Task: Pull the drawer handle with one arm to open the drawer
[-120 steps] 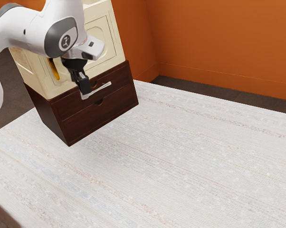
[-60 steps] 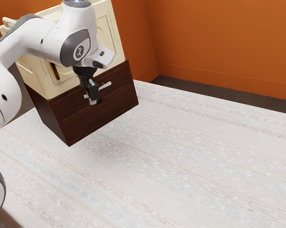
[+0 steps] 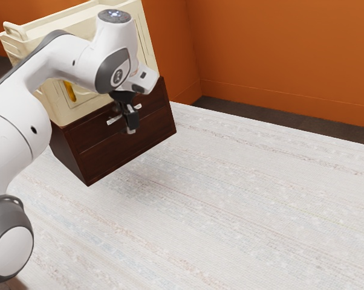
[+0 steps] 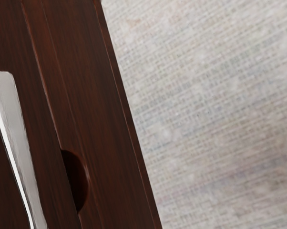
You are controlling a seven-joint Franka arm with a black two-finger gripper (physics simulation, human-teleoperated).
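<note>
"Entry one: the cabinet?"

"Cabinet (image 3: pixel 64 148), dark reddish-brown wood, upper left of the exterior view. Two drawers, one above the other. Lower drawer (image 3: pixel 109 157) with a half-round notch (image 4: pixel 76 181) cut into its top edge."

"The handle?"

"Handle (image 3: pixel 113 121), one, pale metallic bar, on the face of the upper drawer (image 3: pixel 91 133). It slants up toward the exterior view's right; the wrist view gives it as well, near the notch."

"State of that drawer?"

"Upper drawer: face flush with the cabinet, closed."

"Gripper?"

"Gripper (image 3: pixel 132 124), black, two-finger type, upper left of the exterior view, pointing down in front of the cabinet and crossing the line of the handle. Spread or pressed together: cannot tell. Contact with the handle: cannot tell."

"Arm?"

"Arm (image 3: pixel 22 133), white with grey joints, entering from the exterior view's left edge."

"Remaining stock?"

"Cream case (image 3: pixel 149 60), set on top of the cabinet, with a yellow piece (image 3: pixel 71 92) on its front. Table (image 3: pixel 230 199), covered in pale striped weave, across the lower part of the frame. Wall (image 3: pixel 260 54), orange, upper right."
</note>
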